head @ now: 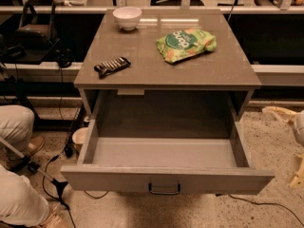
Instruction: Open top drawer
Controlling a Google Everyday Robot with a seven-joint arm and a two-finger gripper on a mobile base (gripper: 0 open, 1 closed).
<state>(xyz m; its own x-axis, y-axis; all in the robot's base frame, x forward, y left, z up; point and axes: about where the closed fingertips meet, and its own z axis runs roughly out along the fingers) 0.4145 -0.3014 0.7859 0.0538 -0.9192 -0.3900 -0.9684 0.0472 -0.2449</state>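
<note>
The top drawer point(166, 179) of the grey cabinet stands pulled far out toward me. Its deep grey interior point(164, 151) is empty, and a small black loop handle point(164, 189) hangs at the middle of its flat front. My gripper point(281, 147) is at the right edge of the view, beside the drawer's right front corner and apart from it. Its two pale fingers point(279, 113) are spread wide and hold nothing. The rest of the arm is out of view.
On the cabinet top point(142, 61) lie a white bowl point(127, 17), a green snack bag point(186, 44) and a dark snack bar point(112, 66). A person's legs point(16, 127) and cables point(57, 179) are on the floor at left. Desks stand behind.
</note>
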